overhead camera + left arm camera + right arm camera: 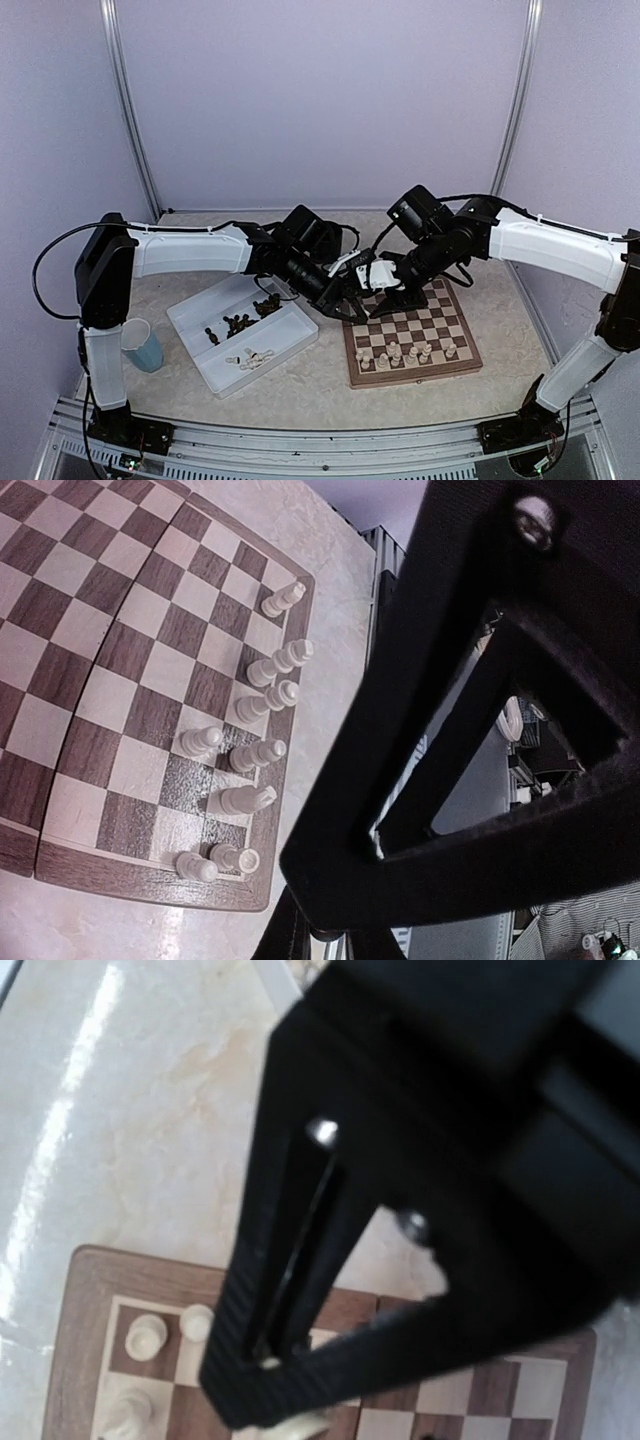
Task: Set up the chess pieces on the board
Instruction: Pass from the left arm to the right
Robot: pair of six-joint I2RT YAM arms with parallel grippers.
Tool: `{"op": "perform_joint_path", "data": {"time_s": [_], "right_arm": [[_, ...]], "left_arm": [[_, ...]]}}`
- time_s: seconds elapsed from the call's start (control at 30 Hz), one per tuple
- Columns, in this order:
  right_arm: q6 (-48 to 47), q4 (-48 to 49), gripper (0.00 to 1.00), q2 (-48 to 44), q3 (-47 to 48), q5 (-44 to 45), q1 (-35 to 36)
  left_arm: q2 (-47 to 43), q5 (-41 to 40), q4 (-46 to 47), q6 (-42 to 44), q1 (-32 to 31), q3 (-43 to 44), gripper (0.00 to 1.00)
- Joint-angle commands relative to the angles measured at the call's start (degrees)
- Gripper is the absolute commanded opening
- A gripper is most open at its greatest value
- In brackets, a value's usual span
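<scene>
Though unseen from either wrist, white tray (190,320) of dark pieces (240,323) overhead

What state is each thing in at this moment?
chessboard: unfolded flat.
cream pieces: upright on the board's near rows.
dark pieces: loose in the white tray.
blue cup: upright.
left pincer: shut.
right pincer: open or shut unclear.

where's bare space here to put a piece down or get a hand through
Free: the board squares beyond the cream pieces; the table strip between tray and board. Crowded: the board's near rows, and its far left corner under the left tool and right tool.
</scene>
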Motion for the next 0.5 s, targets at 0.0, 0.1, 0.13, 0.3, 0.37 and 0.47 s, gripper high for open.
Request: {"op": "perform_joint_path", "data": {"time_s": [0.0,0.1,0.13,0.3,0.37,0.47], "right_arm": [[-2.35,-1.56,0.44,0.97,-0.08,3.37,2.6],[-2.77,-1.54,0.43,1.37,-0.82,4.88,3.97],[-2.84,-1.52,0.43,1.51,-0.95,5.19,4.35],[-3.22,-1.5,0.42,1.85,-1.8,7.04,5.9],[-3.37,-1.6,0.39,1.88,-1.95,7.51,6.39],[-3.41,-1.48,0.36,1.85,-2.26,7.95,6.66]], "left_arm": [[1.16,4.74,-0.79,-0.29,0.18,1.33,0.07],[1.34,6.03,-1.12,-0.05,0.32,1.37,0.07],[1.49,6.44,-1.16,-0.05,0.49,1.42,0.07],[1.91,8.28,-0.51,-0.6,0.84,1.4,0.07],[2.12,9.02,-0.19,-0.99,0.89,1.46,0.07],[2.09,9.63,0.51,-1.56,1.12,1.38,0.07]]}}
